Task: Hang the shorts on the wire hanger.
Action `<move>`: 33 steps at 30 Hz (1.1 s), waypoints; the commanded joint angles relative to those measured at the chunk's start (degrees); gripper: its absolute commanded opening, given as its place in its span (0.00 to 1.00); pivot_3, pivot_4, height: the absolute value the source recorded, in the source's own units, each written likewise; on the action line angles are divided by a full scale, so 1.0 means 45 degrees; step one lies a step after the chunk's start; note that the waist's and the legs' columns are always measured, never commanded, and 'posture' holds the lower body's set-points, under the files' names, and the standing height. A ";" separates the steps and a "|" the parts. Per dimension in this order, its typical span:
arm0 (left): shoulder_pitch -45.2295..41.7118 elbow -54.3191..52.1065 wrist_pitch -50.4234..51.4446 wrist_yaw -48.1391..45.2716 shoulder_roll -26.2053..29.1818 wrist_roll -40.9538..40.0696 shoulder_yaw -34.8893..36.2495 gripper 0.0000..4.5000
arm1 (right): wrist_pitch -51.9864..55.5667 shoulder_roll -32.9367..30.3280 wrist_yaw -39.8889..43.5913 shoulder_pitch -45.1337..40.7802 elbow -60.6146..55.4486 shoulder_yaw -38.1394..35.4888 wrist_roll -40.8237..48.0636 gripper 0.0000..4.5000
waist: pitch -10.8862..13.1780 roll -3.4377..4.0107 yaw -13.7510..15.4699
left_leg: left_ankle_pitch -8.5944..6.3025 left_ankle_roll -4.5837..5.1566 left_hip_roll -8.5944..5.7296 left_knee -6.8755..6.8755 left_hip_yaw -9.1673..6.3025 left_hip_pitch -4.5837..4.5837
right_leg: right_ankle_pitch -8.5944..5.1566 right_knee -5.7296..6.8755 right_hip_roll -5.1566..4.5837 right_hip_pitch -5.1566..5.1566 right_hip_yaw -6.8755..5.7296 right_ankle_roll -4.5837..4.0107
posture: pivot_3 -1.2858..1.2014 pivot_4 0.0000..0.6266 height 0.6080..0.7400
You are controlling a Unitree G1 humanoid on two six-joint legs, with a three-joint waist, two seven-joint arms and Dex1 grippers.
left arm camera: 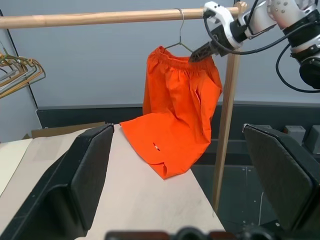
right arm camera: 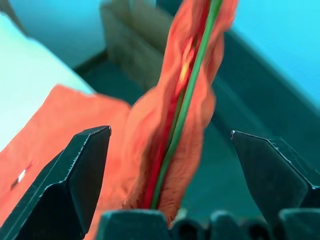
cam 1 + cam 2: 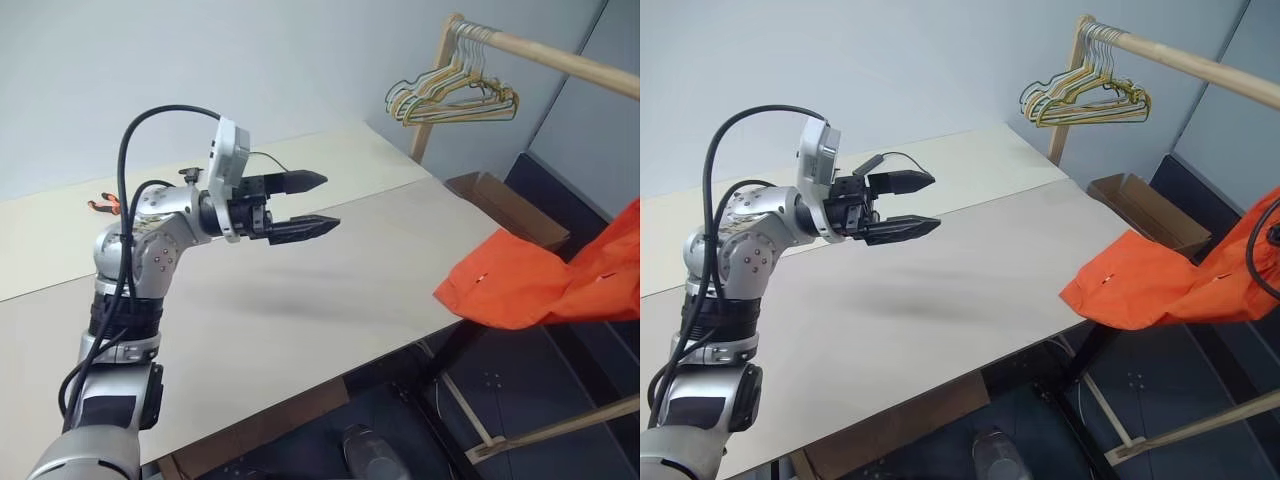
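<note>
Hanging from the hanger [image 1: 181, 44] on the rail [image 1: 100, 18], the shorts [image 1: 175, 110] trail a leg onto the table [image 1: 145, 200] edge. My right end effector [image 1: 202, 52], wide and empty, sits at the waistband; the left end effector [image 3: 305, 205], also wide, is well apart. The hanger's shoulders are mostly hidden by fabric.

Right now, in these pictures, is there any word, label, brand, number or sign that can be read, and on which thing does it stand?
No readable text in any view.
Small white tag on the bright orange fabric shorts: too small to read, if it carries writing at all.
Brown cardboard box beyond the pale wooden table: no print visible.
</note>
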 commanded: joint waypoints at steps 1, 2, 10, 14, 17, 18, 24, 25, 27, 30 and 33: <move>-0.0160 -0.0388 -0.0072 0.0325 0.0013 -0.0089 0.0349 1.00 | -0.0961 0.0126 -0.0487 0.0348 -0.3045 -0.0922 -0.0646 1.00 | -0.0001 0.0002 0.0018 | 0.0000 0.0000 0.0000 0.0000 -0.0001 0.0000 | 0.0000 0.0004 0.0000 -0.0002 0.0000 0.0001 | 0.38 0.05 1.00; -0.0079 -0.0448 -0.0167 0.0473 -0.0037 -0.0059 0.0406 1.00 | -0.1267 0.0161 -0.0468 0.0663 -0.3820 -0.0955 -0.0788 1.00 | -0.0001 0.0003 0.0055 | 0.0000 0.0000 0.0001 0.0000 -0.0008 -0.0003 | -0.0001 0.0007 0.0003 -0.0003 -0.0003 0.0002 | 0.39 0.05 1.00; 0.0821 -0.1122 -0.0448 0.1159 0.0299 0.0093 0.0638 1.00 | -0.4622 0.1834 0.1013 0.0043 -0.7080 -0.0636 0.0431 1.00 | 0.0002 -0.0003 0.0156 | 0.0000 -0.0001 0.0006 0.0011 -0.0017 -0.0002 | 0.0003 0.0012 0.0003 -0.0005 -0.0002 0.0015 | 0.41 0.04 1.00; 0.1583 -0.1623 -0.0475 0.1123 0.0952 0.0141 0.0749 1.00 | -0.7423 0.3054 0.2916 0.0960 -0.7164 0.1150 0.1040 1.00 | -0.0001 -0.0033 0.0305 | 0.0000 -0.0001 0.0026 0.0011 -0.0023 0.0000 | 0.0005 0.0011 0.0027 -0.0002 -0.0004 0.0013 | 0.43 0.03 1.00; 0.2928 -0.2511 -0.0760 0.0935 0.1847 0.0498 0.0854 1.00 | -0.9059 0.3594 0.4972 0.1600 -0.6536 0.3370 0.1469 1.00 | 0.0007 -0.0042 0.0574 | 0.0000 -0.0001 0.0023 0.0010 -0.0022 -0.0002 | 0.0007 0.0010 0.0021 -0.0004 -0.0002 0.0010 | 0.46 0.03 1.00; 0.3318 -0.2762 -0.0799 0.0967 0.2058 0.0570 0.0927 1.00 | -0.9515 0.3756 0.5428 0.1658 -0.6282 0.3847 0.1539 1.00 | 0.0009 -0.0046 0.0644 | 0.0000 -0.0001 0.0023 0.0010 -0.0018 -0.0003 | 0.0008 0.0012 0.0019 -0.0012 -0.0002 0.0007 | 0.46 0.03 1.00; 0.5658 -0.4298 -0.1055 0.1581 0.3013 0.1065 0.1551 1.00 | -1.1686 0.4045 0.7317 0.1159 -0.4149 0.6230 0.0667 1.00 | 0.0051 -0.0106 0.1863 | 0.0000 0.0000 0.0021 0.0012 -0.0027 -0.0020 | 0.0045 0.0013 0.0008 -0.0038 -0.0021 -0.0055 | 0.51 0.05 1.00; 0.5821 -0.4530 -0.0887 0.1851 0.3016 0.0994 0.1711 1.00 | -1.2075 0.4113 0.7435 0.1145 -0.3782 0.6424 0.0473 1.00 | 0.0066 -0.0132 0.2167 | 0.0000 -0.0001 0.0021 0.0012 -0.0028 -0.0020 | 0.0054 0.0012 0.0008 -0.0038 -0.0027 -0.0072 | 0.51 0.05 1.00; 0.6076 -0.4902 -0.0741 0.2139 0.3081 0.0903 0.1934 1.00 | -1.2551 0.4257 0.7520 0.1150 -0.3361 0.6614 0.0282 1.00 | 0.0133 -0.0202 0.2789 | 0.0000 -0.0001 0.0026 0.0012 -0.0032 -0.0015 | 0.0064 0.0011 0.0010 -0.0038 -0.0049 -0.0103 | 0.53 0.08 1.00; 0.6464 -0.5427 -0.0469 0.2492 0.3161 0.0744 0.2222 1.00 | -1.2924 0.4348 0.7559 0.1341 -0.3084 0.6827 0.0055 1.00 | 0.0153 -0.0222 0.3536 | 0.0000 -0.0001 0.0036 0.0012 -0.0022 -0.0037 | 0.0075 0.0012 0.0019 -0.0064 -0.0061 -0.0141 | 0.54 0.08 1.00; 0.6649 -0.5638 -0.0420 0.2706 0.3171 0.0714 0.2352 1.00 | -1.3131 0.4325 0.7568 0.1629 -0.3187 0.6975 -0.0141 1.00 | 0.0154 -0.0223 0.4152 | 0.0000 -0.0001 0.0042 0.0010 0.0025 -0.0069 | 0.0073 0.0020 0.0025 -0.0104 -0.0069 -0.0162 | 0.54 0.08 1.00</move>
